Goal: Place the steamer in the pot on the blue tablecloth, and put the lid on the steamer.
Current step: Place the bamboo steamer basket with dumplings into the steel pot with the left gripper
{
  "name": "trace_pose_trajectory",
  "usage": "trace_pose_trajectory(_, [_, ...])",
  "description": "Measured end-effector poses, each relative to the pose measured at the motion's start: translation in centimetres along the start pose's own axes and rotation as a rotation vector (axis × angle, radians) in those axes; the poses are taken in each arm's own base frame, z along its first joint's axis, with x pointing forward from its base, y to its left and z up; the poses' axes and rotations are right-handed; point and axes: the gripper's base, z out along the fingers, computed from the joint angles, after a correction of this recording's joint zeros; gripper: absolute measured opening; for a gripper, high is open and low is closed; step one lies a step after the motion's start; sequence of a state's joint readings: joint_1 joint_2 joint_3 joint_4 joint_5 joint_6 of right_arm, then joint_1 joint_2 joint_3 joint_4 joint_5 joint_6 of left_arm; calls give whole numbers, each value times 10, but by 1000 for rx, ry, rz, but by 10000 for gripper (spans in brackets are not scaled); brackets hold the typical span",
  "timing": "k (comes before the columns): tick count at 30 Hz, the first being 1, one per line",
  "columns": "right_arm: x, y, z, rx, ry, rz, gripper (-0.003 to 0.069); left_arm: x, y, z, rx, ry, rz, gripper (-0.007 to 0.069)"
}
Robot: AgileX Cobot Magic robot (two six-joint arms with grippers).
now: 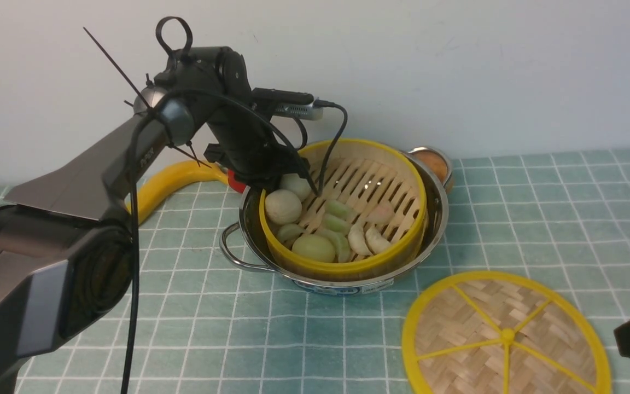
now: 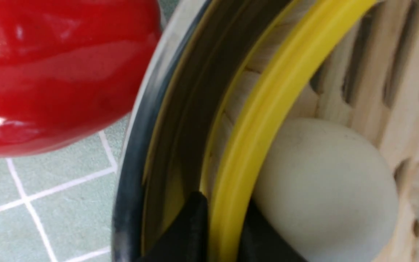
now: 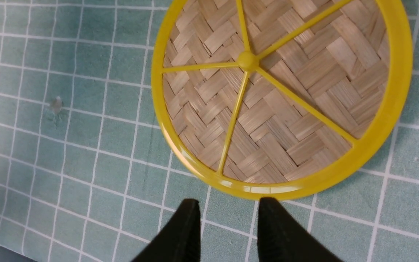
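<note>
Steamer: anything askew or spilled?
The steamer looks slightly askew in the pot: more of its outer wall shows at the right than at the left. The buns and dumplings crowd its near side, leaving bare slats behind. No spill or damage visible.

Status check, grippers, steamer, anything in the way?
Left gripper straddling steamer rim, grip unclear; right gripper open beside lid. Steamer tilted inside pot. Left arm overhangs the steamer, in the lid's way.
</note>
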State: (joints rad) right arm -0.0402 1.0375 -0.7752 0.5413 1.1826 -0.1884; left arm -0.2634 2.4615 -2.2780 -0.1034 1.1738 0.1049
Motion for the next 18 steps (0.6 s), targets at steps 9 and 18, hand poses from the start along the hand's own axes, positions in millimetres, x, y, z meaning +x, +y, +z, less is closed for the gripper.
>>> trace_pose_trajectory(9, [0, 0, 0, 0, 2, 0, 242, 0, -1, -2, 10, 8, -3, 266])
trace_pose_trajectory(18, [0, 0, 0, -2, 3, 1, 242, -11, -3, -33, -4, -63, 12, 303])
